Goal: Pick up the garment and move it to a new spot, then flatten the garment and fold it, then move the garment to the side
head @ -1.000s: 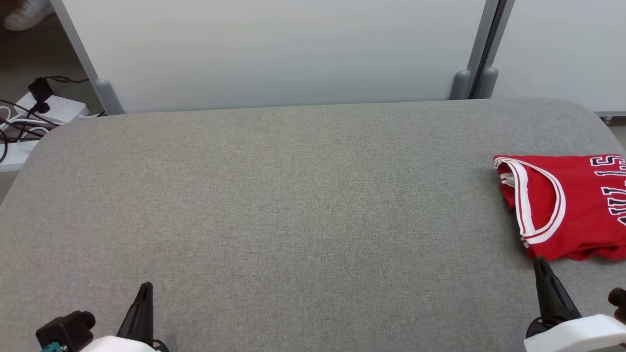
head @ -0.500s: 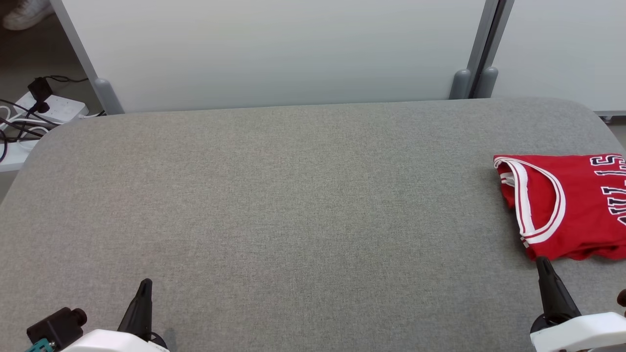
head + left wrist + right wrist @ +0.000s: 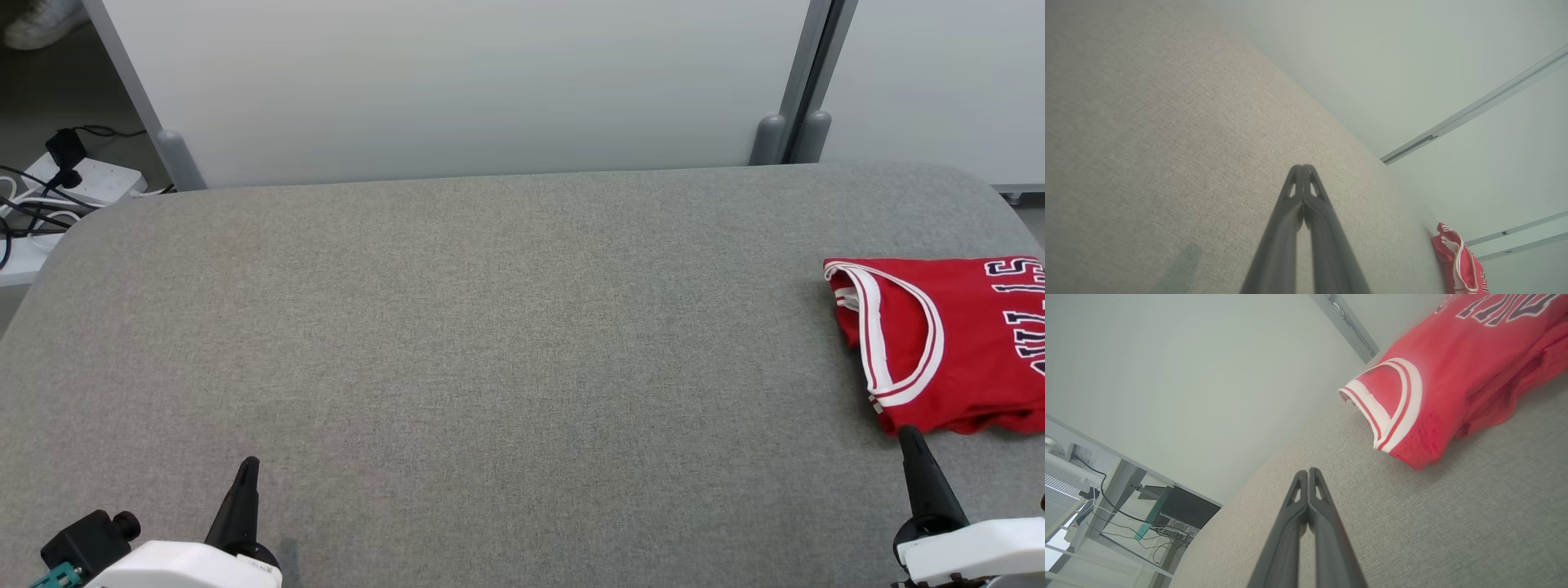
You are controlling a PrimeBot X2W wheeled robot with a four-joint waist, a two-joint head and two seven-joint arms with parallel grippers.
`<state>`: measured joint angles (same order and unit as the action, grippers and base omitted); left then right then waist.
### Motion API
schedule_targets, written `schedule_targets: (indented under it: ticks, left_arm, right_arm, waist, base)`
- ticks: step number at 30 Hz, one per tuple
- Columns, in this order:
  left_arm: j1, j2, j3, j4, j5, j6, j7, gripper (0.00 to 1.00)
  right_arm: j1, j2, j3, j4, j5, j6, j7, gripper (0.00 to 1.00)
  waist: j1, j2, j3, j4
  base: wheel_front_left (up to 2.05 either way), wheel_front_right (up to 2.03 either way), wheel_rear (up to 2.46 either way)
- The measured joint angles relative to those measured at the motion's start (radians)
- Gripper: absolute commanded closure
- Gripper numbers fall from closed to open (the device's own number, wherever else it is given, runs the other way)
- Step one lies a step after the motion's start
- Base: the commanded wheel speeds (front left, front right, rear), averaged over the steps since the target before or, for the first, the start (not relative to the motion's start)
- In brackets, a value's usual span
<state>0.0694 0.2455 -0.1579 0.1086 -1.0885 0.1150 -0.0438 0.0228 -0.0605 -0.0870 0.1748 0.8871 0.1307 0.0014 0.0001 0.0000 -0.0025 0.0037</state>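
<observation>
Grey padded table (image 3: 490,327), white panels (image 3: 457,90) behind; jersey at far R.
L gripper (image 3: 248,467) & R gripper (image 3: 906,437): fingers pressed together, empty, low at near edge. Red jersey (image 3: 963,343) lies folded just beyond R tip, cut by frame edge. Navy lettering (image 3: 1030,318) sideways, partly cut off, can't read.

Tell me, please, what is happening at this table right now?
A two-armed robot is working with a red jersey, which lies folded at the right side of the grey table. Nothing is holding it. Both grippers are shut and empty, low near the table's front edge: the left gripper far from the jersey, the right gripper pointing at its near corner, close but apart from it. The task looks all but finished.
</observation>
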Motion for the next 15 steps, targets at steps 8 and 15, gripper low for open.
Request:
schedule_targets:
  ticks: [8,15]
  left_arm:
    - [-0.02,-0.02,0.027,0.018,-0.065,-0.028,0.018,1.0]
    - [-0.024,-0.043,0.051,0.036,-0.12,-0.054,0.033,1.0]
  right_arm:
    - [-0.014,0.002,-0.004,0.008,0.086,0.0,0.017,1.0]
    - [-0.02,0.004,-0.007,0.023,0.166,0.0,0.028,1.0]
  waist:
    - [0.0,0.0,0.001,0.0]
    - [0.0,0.0,0.001,-0.001]
  base:
    - [0.0,0.0,0.0]
    - [0.0,0.0,0.0]
